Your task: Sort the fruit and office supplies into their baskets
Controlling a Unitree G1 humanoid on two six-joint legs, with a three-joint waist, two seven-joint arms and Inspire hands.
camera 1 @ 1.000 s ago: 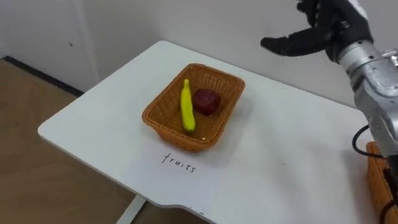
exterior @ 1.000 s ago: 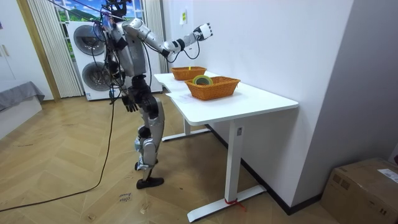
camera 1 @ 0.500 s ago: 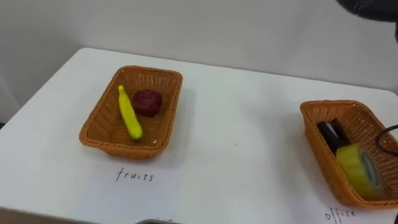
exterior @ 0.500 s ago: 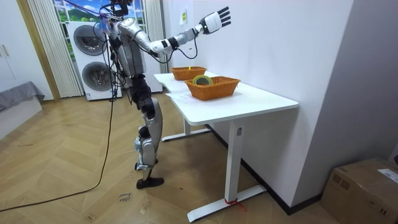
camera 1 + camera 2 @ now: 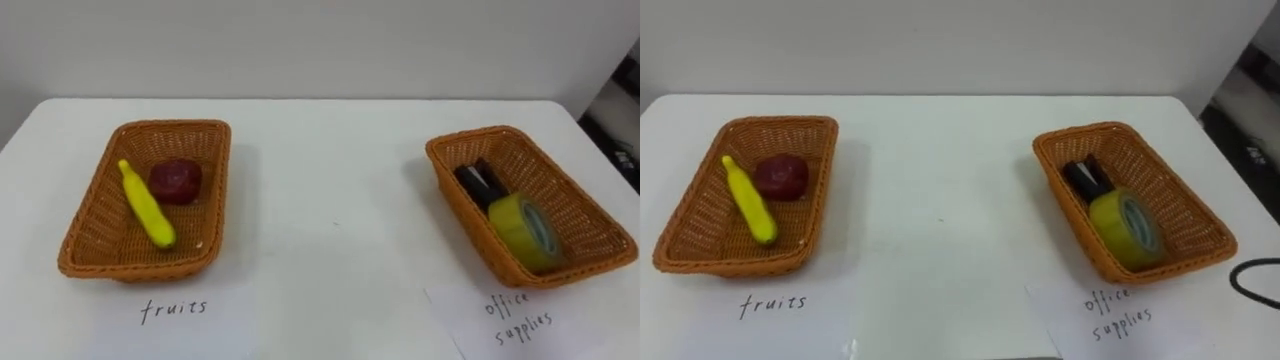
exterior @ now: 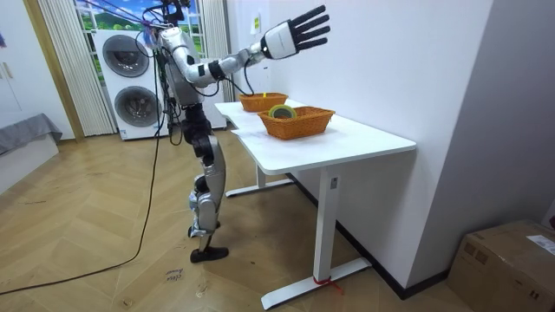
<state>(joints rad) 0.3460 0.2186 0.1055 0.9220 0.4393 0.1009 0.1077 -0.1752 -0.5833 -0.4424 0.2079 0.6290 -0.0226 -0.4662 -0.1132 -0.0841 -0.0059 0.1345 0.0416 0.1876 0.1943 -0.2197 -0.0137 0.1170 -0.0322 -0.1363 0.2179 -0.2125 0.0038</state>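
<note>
Two wicker baskets stand on the white table [image 5: 325,210]. The left basket [image 5: 176,127] holds a yellow banana [image 5: 147,205] and a dark red fruit [image 5: 176,181]. In the right basket [image 5: 498,134] lie a yellow tape roll [image 5: 524,230] and a black item [image 5: 478,183]. In the room view my right hand [image 6: 295,33] is raised high on the right basket's side, open with fingers spread and holding nothing. It is well clear of both baskets [image 6: 296,121].
A handwritten paper label [image 5: 173,308] lies in front of the left basket, another [image 5: 512,315] in front of the right one. I stand at the table's long side on the room view's left. Washing machines [image 6: 124,78] stand behind me, a wall behind the table.
My head view has swung to the right, so both baskets now show. My right hand rose higher and left the eye view, and my body turned toward the table. The basket contents lie unchanged.
</note>
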